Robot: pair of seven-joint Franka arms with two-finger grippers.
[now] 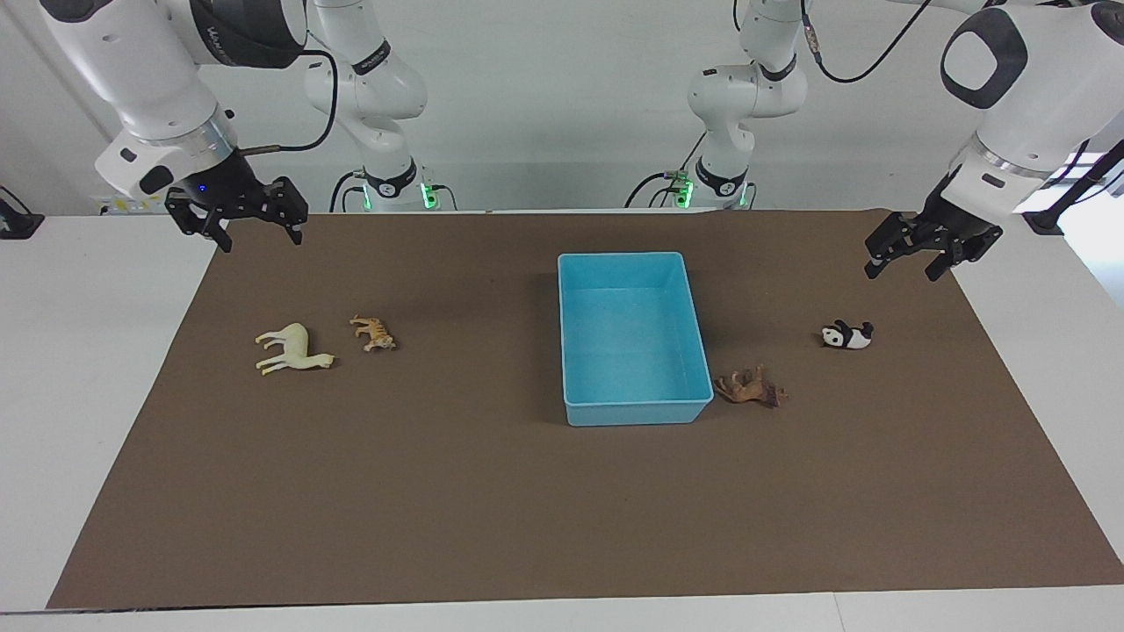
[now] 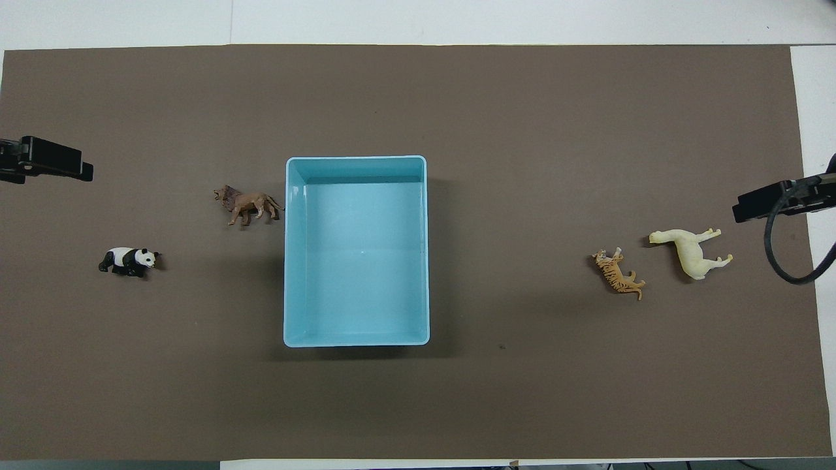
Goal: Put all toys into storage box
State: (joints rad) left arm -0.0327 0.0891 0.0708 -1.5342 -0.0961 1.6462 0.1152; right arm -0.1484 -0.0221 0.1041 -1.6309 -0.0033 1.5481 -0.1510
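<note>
Both pairs of fingers are spread and pinch nothing. The left gripper (image 1: 920, 253) hangs over the brown mat (image 1: 492, 491) at its edge nearest the left arm; the right gripper (image 1: 248, 225) hangs over the opposite edge at the right arm's end. The blue box (image 1: 632, 408) sits mid-mat with nothing in it. The brown lion (image 1: 749, 387) lies just beside the box's wall, the panda (image 1: 847, 334) nearer the left gripper. The tiger (image 1: 373, 333) and the cream llama (image 1: 292, 348) lie side by side toward the right arm's end, well apart from its fingers.
</note>
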